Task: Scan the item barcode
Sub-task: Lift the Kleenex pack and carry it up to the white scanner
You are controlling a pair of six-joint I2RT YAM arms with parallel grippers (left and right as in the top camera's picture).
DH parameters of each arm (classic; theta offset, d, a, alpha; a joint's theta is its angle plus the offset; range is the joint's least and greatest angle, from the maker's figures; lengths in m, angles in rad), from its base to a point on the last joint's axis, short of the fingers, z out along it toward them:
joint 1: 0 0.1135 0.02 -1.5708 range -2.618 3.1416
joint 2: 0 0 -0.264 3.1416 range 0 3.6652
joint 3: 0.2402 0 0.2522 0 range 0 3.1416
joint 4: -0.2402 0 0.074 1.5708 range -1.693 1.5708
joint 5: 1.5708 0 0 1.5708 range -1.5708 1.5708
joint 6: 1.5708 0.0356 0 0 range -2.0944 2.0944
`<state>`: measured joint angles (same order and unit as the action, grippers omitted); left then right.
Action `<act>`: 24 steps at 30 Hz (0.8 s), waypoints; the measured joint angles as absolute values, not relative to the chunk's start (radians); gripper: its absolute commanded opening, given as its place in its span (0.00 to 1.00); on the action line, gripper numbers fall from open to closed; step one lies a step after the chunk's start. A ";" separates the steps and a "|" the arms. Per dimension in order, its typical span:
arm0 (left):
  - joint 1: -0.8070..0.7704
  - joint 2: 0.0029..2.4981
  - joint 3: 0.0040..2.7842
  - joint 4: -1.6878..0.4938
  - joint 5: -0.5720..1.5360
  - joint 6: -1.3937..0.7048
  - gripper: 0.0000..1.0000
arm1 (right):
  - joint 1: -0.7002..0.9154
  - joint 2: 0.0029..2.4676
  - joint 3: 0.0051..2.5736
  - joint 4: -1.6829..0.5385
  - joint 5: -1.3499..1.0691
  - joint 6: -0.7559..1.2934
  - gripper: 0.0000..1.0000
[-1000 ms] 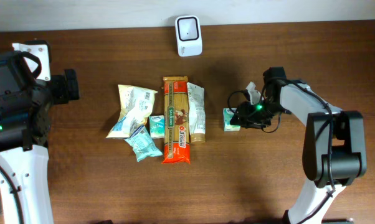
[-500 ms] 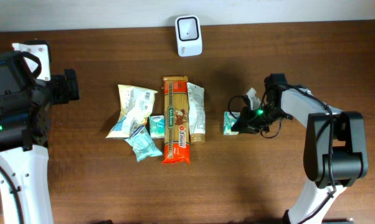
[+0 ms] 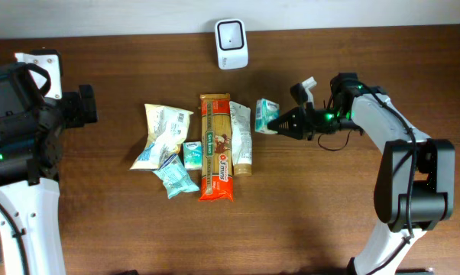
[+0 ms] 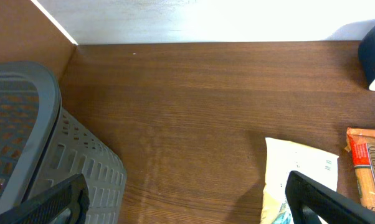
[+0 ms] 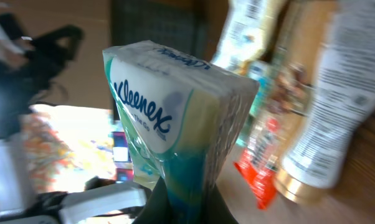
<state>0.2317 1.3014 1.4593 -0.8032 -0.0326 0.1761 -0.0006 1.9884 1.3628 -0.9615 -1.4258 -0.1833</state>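
Tissue pack (image 3: pixel 266 115) now lifted, moved left, pinched by right gripper (image 3: pixel 279 121).

Dark wood-grain table (image 3: pixel 306 221) against a white wall (image 4: pixel 206 18), grey perforated basket (image 4: pixel 81 168) on it.

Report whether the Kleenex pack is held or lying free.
Held: right tool is shut on the Kleenex pack, pinching one end.

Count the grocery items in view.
6: tissue pack in the right gripper; on the table, white bag, teal packet, small green pack, pasta packet, cream tube. More may hide beneath.
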 measured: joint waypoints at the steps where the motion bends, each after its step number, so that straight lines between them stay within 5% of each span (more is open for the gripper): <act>1: 0.232 1.301 1.459 -0.803 -0.033 0.176 0.99 | -0.001 1.988 1.368 -0.963 -1.447 -0.184 0.04; 24: 0.232 1.301 1.459 -0.803 -0.033 0.176 0.99 | 0.046 1.851 1.608 -1.098 -1.475 -0.181 0.04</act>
